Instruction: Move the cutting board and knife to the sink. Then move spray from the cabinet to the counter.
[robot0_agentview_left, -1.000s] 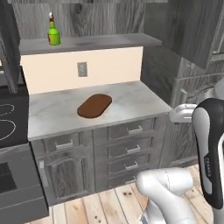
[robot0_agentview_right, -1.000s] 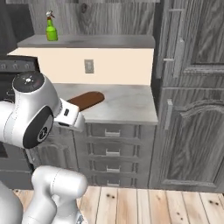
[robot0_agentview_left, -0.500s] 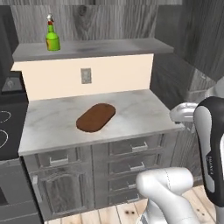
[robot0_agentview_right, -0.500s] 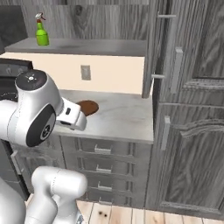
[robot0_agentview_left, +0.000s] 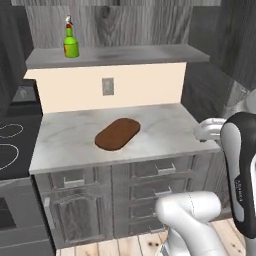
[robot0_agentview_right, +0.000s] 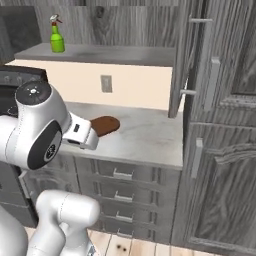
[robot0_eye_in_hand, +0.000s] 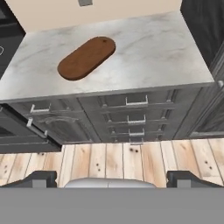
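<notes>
Wooden floor (robot0_eye_in_hand: 122, 159) lay under the gripper (robot0_eye_in_hand: 112, 178), jaws spread wide and empty, held back from the table (robot0_eye_in_hand: 153, 52). Ahead, the board (robot0_eye_in_hand: 86, 57) lay flat on the table; the spray (robot0_agentview_left: 71, 38) stood upright on the shelf (robot0_agentview_left: 130, 54).

Two base cameras looked forward and down at the marble counter (robot0_agentview_left: 165, 127) from behind the arm, one from the left, one from the right, each at middle distance. The hand camera faced steeply down from above the wood floor (robot0_eye_in_hand: 113, 159), farther back. All three shared the counter, its drawers (robot0_agentview_right: 120, 175) and the cutting board (robot0_eye_in_hand: 86, 57).
</notes>
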